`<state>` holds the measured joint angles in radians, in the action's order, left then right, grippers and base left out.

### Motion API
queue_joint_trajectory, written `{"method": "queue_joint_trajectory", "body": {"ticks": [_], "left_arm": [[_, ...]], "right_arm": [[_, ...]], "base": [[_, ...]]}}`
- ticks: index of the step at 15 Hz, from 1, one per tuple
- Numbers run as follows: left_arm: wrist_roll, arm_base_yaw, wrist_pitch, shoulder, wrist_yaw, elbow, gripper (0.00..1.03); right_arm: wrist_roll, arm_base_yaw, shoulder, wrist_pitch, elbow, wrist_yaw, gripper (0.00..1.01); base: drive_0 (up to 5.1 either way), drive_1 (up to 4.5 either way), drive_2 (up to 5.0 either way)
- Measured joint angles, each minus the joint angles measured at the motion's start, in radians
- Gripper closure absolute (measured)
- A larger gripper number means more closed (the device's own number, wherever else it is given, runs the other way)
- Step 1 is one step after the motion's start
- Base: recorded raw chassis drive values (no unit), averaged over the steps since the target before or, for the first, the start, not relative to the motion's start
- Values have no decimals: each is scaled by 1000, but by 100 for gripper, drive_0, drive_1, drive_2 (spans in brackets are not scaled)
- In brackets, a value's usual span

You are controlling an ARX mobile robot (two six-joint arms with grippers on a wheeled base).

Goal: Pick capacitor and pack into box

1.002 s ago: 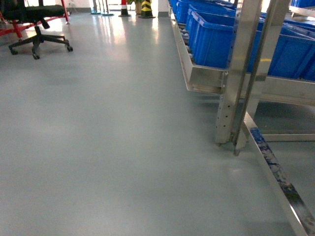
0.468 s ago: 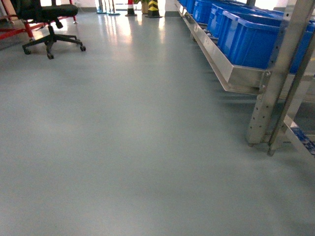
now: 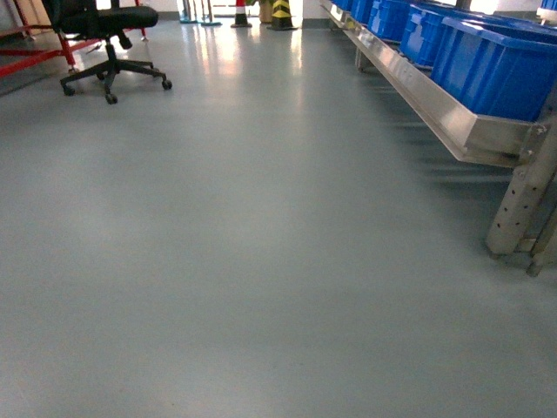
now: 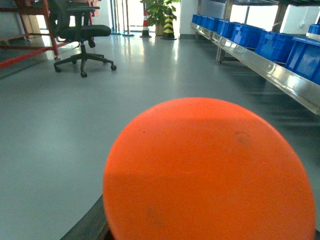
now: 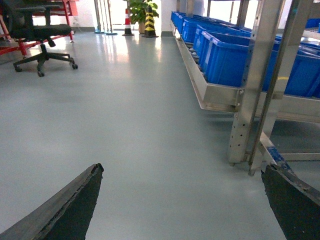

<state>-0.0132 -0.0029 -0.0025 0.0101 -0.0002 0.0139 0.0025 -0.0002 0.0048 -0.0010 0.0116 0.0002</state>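
A large orange rounded thing, which I take for the capacitor (image 4: 210,170), fills the lower half of the left wrist view. My left gripper (image 4: 207,236) is shut on it; only one dark finger (image 4: 87,226) shows at its lower left edge. My right gripper (image 5: 182,200) is open above bare grey floor, with a dark fingertip at each lower corner and nothing between them. The box is out of view. Neither gripper shows in the head view.
A metal rack (image 3: 452,109) with blue plastic bins (image 3: 496,61) runs along the right, its post (image 3: 522,200) standing on the floor. The same rack post (image 5: 250,85) is near my right gripper. A black office chair (image 3: 109,22) stands far left. A striped cone (image 3: 281,10) is at the back.
The head view has swung left: the rack and its post have slid toward the right edge, and the chair has shifted right in the picture.
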Motion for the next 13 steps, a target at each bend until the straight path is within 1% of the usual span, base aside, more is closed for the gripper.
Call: {"method": "queue_joint_trajectory", "body": {"ticks": [13], "left_arm": [[0,0,-4,0,-1,0,59]], "right_arm": [[0,0,0,-5,0,0,3]], "base": [[-501,244,244]]}}
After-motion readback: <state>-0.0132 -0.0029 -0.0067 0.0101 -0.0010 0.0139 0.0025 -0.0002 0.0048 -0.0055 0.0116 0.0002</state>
